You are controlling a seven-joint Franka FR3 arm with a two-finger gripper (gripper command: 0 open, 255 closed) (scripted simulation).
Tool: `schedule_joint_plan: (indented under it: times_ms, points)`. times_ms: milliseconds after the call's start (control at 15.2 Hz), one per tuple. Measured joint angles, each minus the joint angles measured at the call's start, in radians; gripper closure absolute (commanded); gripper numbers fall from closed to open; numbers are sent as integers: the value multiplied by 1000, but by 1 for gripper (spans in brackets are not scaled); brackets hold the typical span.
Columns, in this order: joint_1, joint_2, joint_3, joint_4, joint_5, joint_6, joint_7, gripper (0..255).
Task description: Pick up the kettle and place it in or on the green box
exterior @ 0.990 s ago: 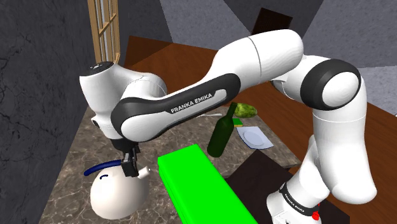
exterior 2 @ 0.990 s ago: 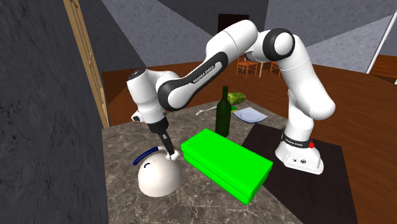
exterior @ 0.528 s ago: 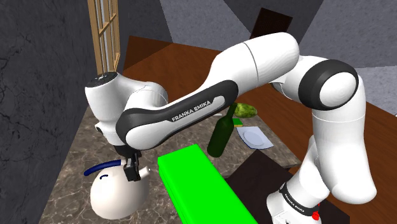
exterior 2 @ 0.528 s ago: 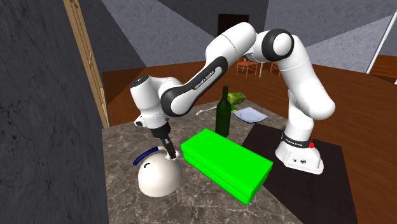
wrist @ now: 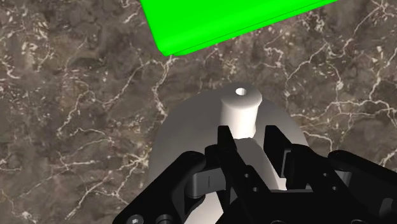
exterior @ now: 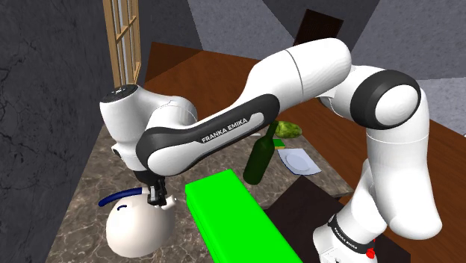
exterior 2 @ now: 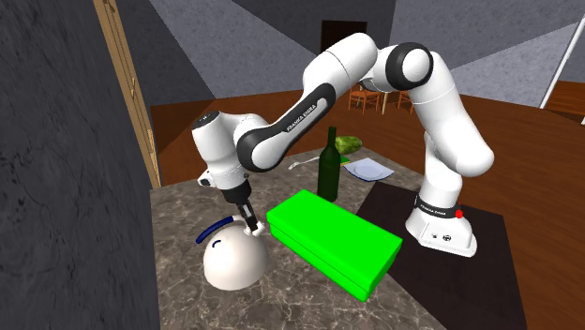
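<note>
Kettle (wrist: pixel 184 137) and pincer (wrist: pixel 249 133) meet at the spout (wrist: pixel 240 105). The two black fingers stand on either side of the stubby white neck and appear pressed against it, so the pincer seems to be pinching the kettle there.

The kettle, a white dome with a blue handle (exterior: pixel 119 196) arching over it, sits on the dark marbled worktop (exterior: pixel 82 202) directly under the pincer (exterior: pixel 157 200). The green box (exterior: pixel 231 217) lies just beside it, apart from it, on the side the spout faces.

In the second exterior view the box (exterior 2: pixel 333 239) runs lengthwise away to the lower right of the kettle (exterior 2: pixel 232 262). The coming move is judged to be a lift, then a short carry spout-first across the gap onto the box's near end.
</note>
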Motion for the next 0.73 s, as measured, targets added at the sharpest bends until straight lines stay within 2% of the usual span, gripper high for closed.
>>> schedule_joint_plan:
  times_ms: [396, 726]
  points:
    - [0, 0, 0, 0, 0, -1, 0, 255]
    - [-2, -25, 6, 15, 10, -39, -6, 255]
